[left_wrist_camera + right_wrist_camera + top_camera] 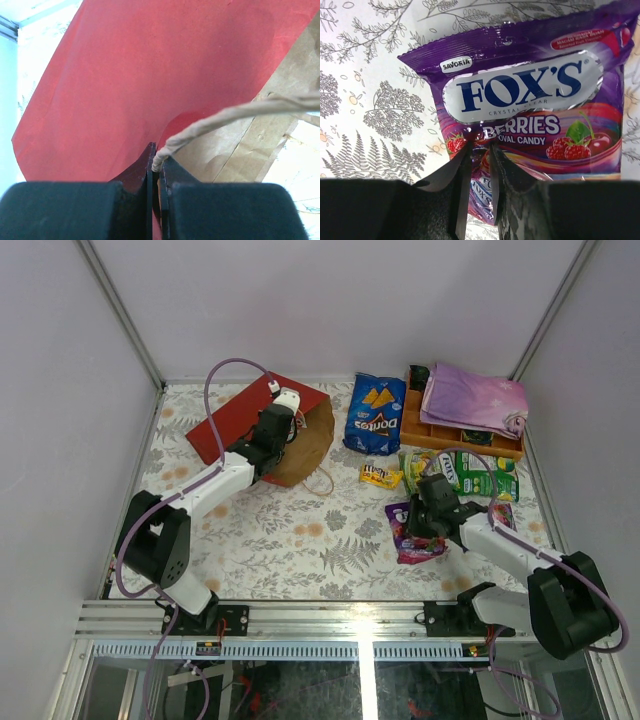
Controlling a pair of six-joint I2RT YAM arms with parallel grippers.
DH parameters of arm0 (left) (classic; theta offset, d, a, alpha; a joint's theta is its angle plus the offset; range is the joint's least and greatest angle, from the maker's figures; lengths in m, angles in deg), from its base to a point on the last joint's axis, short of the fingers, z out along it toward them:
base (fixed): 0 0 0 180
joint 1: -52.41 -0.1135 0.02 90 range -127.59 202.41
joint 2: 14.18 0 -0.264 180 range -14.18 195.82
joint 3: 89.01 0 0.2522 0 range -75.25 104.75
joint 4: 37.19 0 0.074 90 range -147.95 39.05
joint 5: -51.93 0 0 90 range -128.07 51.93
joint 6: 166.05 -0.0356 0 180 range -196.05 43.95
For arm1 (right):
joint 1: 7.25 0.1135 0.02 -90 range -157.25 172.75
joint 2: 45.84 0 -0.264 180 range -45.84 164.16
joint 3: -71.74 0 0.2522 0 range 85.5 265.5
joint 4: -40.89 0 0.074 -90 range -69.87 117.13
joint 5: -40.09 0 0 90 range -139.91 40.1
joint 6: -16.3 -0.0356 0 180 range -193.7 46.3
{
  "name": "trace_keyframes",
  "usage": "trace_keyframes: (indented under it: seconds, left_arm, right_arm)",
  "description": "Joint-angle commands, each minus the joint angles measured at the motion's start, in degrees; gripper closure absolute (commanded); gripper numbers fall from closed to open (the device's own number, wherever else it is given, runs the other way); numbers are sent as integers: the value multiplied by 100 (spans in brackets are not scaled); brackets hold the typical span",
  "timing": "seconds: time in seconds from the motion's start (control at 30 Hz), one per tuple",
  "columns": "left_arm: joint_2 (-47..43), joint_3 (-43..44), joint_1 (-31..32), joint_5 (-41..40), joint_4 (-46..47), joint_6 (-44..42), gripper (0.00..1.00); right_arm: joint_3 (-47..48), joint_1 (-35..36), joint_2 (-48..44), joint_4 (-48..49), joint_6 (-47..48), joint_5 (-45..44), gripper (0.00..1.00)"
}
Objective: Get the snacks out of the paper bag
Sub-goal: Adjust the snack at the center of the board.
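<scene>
Purple Fox's Berries pack (535, 100) is lying on the leafy table (370, 100), its edge pinched in the right gripper (480, 152). Farther back, the left gripper (157, 156) is squeezing the rim of the red paper bag (125, 75). The blue Doritos bag (375, 415) is resting beyond.

The purple packet (530, 95) reads "SAVORIA FOX'S CRYSTAL CLEAR BERRIES OVAL CANDY"; the blue bag (375, 415) reads "Doritos".

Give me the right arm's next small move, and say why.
Probably open the right tool and lift away: the purple Fox's packet pinched in it already lies flat on the table, well clear of the paper bag, whose edge the left tool grips.
</scene>
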Motion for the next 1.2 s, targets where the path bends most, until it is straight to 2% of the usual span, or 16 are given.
trace_keyframes:
  seconds: [0.0,0.13,0.33,0.53,0.87,0.97,1.17]
  left_arm:
    - [81,184,-4,-214,-4,19,100]
    - [86,189,6,-213,-12,15,100]
    - [95,202,12,-210,-30,28,100]
    - [88,212,26,-230,-31,18,100]
    - [129,215,40,-248,-40,19,100]
    - [142,225,49,-264,-57,15,100]
    - [146,240,71,-271,-66,12,100]
  right_arm:
    - [-141,2,412,208,-56,208,73]
    - [-141,-2,638,215,-75,118,74]
    - [93,-42,381,-185,149,-503,71]
    - [255,-153,219,-332,202,-574,68]
    - [528,-142,-1107,-807,290,-220,70]
    - [330,-139,-1183,-860,98,42,76]
    - [-378,-134,-893,-490,-375,487,80]
